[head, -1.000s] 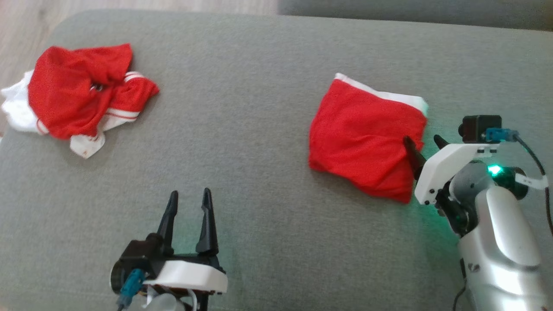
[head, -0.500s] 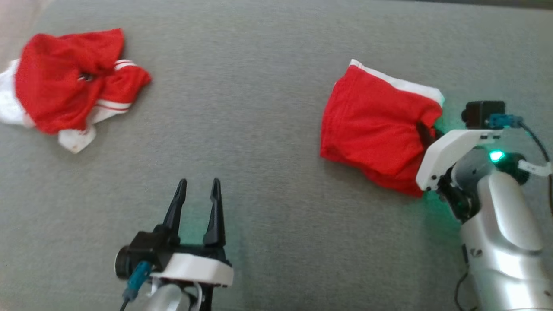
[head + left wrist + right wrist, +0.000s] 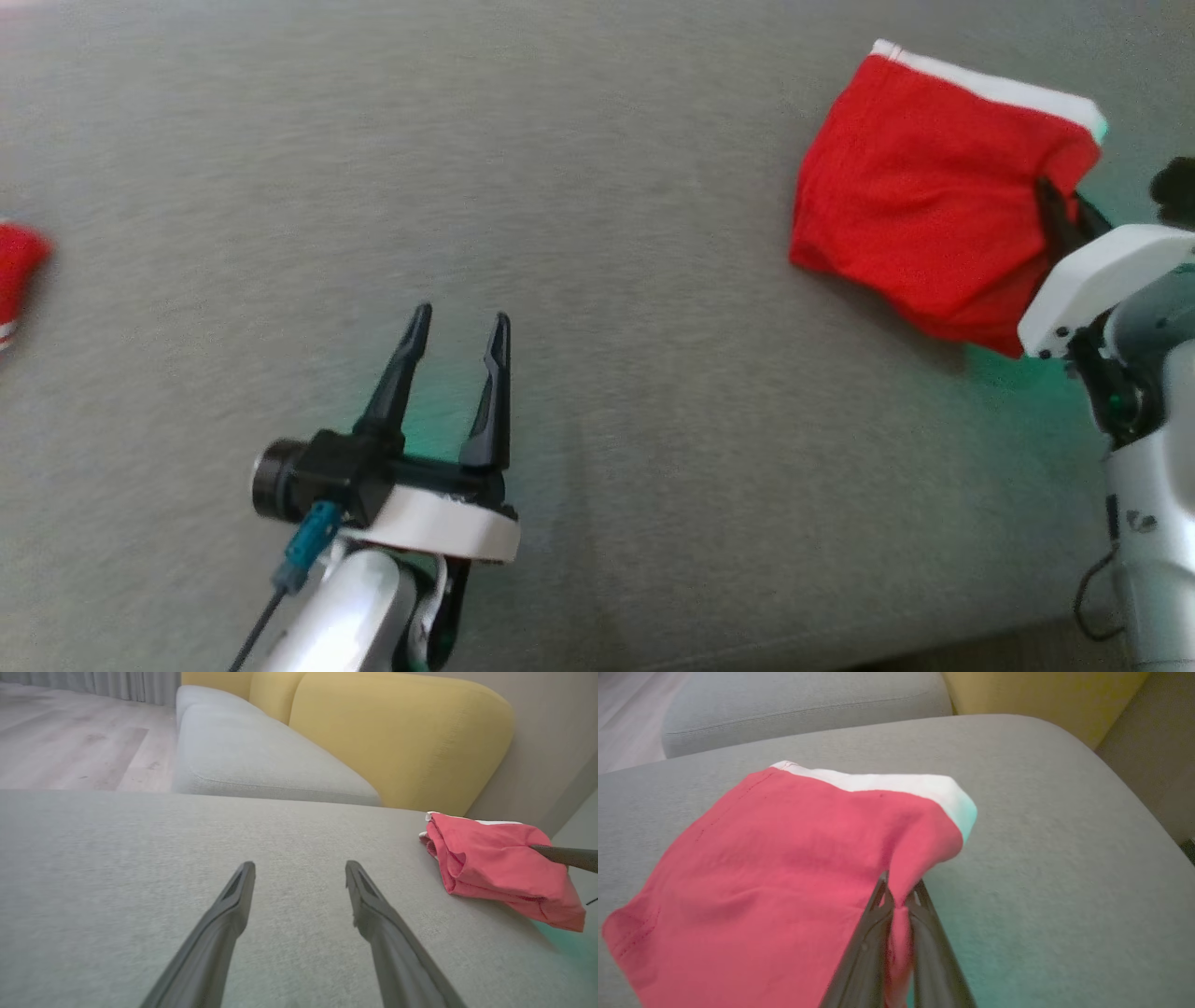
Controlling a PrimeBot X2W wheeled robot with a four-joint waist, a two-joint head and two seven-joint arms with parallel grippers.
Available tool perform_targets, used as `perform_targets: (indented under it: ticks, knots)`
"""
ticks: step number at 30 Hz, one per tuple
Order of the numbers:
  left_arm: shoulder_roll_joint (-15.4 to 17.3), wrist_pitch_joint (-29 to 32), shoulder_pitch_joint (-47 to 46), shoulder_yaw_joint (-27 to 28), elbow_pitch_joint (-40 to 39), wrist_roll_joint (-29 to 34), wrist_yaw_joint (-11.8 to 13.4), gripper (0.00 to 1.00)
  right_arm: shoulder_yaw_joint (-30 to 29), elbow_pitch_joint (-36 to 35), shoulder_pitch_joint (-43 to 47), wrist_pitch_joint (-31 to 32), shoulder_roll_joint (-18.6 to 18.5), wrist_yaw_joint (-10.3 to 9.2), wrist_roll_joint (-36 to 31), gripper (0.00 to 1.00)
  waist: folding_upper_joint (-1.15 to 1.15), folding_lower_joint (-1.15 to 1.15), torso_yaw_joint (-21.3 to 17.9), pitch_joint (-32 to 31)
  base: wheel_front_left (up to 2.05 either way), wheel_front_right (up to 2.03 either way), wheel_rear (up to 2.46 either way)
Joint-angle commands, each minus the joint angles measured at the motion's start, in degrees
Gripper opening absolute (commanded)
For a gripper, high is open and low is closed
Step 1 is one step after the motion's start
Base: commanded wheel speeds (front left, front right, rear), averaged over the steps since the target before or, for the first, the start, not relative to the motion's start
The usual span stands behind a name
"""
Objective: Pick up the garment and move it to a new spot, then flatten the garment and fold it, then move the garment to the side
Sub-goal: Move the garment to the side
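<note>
While the head camera is swinging right, the right gripper is pinching the garment

Where its two dark fingers were standing apart astride the garment's right edge a second ago, they are now pressing together on a fold of the red cloth, which is bunching up around the tips. The folded red garment, with its white band along the far side, is lying at the far right of the grey cushion. The left gripper is hovering over bare cushion at the near left, its jaws as wide as before and holding nothing, well apart from the garment. Because the camera has turned, the crumpled clothes are now showing as a red sliver at the left edge.
</note>
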Motion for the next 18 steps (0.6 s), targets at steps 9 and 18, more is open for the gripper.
perform_targets:
  ticks: [9,18]
  knots:
    - [2.0,2.5,-3.7,0.5,-4.9,2.1,0.6,1.00,-0.4,-0.9,-7.0,-1.1,-4.2,-0.04,-0.7,0.00,0.00,0.00,-4.6,6.1,0.00,0.00,0.00]
    - [2.5,3.3,-4.4,0.6,-7.6,2.8,1.8,1.00,-3.0,7.2,-16.0,-0.3,-13.8,-0.04,-6.4,0.00,0.00,0.00,2.0,9.4,0.00,0.00,0.00]
